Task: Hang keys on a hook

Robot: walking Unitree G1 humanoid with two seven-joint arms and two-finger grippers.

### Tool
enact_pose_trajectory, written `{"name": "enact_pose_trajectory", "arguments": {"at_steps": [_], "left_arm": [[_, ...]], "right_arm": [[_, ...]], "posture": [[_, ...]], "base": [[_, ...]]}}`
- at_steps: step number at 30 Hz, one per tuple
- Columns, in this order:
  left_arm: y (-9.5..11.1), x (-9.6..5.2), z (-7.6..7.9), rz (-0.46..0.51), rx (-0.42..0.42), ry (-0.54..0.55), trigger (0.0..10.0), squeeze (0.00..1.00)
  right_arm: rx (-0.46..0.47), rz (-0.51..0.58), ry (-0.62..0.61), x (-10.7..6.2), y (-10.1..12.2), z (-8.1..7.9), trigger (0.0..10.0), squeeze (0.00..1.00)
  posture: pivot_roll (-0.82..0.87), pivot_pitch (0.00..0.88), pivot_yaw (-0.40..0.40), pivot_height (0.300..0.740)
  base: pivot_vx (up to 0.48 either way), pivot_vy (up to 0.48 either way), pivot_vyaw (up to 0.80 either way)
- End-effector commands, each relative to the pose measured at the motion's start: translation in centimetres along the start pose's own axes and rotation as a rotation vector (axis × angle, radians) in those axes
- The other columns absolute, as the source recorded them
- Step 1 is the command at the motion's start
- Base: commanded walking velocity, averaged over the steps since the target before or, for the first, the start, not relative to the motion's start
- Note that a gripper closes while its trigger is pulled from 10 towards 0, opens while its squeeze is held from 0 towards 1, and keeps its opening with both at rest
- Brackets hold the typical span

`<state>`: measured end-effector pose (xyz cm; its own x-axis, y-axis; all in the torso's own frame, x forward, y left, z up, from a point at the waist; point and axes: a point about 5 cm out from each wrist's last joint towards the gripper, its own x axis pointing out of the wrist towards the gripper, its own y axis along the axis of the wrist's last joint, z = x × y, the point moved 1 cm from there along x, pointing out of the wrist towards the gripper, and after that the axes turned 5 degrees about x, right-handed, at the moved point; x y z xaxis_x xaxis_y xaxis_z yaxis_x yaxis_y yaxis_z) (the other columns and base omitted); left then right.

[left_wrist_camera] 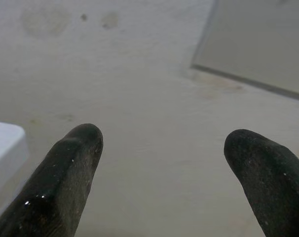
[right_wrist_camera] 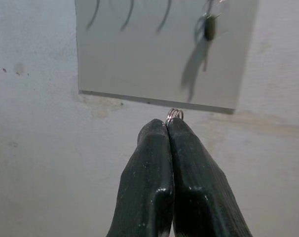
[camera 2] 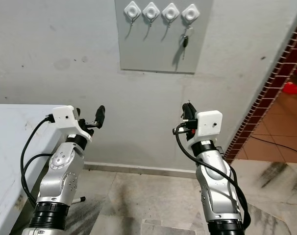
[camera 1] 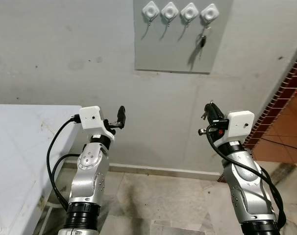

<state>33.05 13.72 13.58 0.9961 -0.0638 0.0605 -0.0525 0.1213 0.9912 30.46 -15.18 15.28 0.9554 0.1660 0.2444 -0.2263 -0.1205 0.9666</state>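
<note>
A grey panel [camera 1: 180,54] on the wall carries a row of white hooks [camera 1: 169,11]. One dark key [camera 1: 202,41] hangs from the rightmost hook [camera 1: 210,12]. My right gripper [camera 1: 210,108] is raised below and slightly right of the panel, away from the wall. It is shut on a key ring [right_wrist_camera: 174,114], whose metal loops poke out past the fingertips [right_wrist_camera: 159,129]. A bit of key [camera 1: 204,116] dangles beside the fingers. My left gripper [camera 1: 121,116] is held up at the same height to the left, open and empty, its fingers [left_wrist_camera: 75,148] wide apart.
A white table [camera 1: 21,147] stands at the left against the wall. At the right, a red-brick wall edge [camera 1: 281,98] slants down to an orange tiled floor [camera 1: 290,127]. Grey floor tiles [camera 1: 158,200] lie below the arms.
</note>
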Motion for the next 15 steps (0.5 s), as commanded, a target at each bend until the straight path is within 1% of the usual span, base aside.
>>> {"name": "enact_pose_trajectory", "arguments": {"at_steps": [1,13,15], "left_arm": [[0.66,0.16,0.15,0.016,0.009,-0.016,10.0,0.0],[0.62,0.19,0.23,0.013,0.01,-0.022,10.0,0.0],[0.49,0.22,0.27,0.0,0.009,-0.015,10.0,0.0]], "right_arm": [[0.001,0.036,0.001,0.29,1.04,0.05,10.0,0.0],[0.01,0.038,-0.004,0.2,1.04,-0.11,10.0,0.0],[0.011,0.036,-0.004,0.17,1.0,-0.18,10.0,0.0]], "posture": [[-0.06,0.001,-0.017,0.74],[-0.06,0.0,-0.013,0.74],[-0.06,0.0,-0.012,0.74]], "base": [[0.386,0.0,0.0],[0.385,0.0,0.0],[0.381,0.0,0.0]]}}
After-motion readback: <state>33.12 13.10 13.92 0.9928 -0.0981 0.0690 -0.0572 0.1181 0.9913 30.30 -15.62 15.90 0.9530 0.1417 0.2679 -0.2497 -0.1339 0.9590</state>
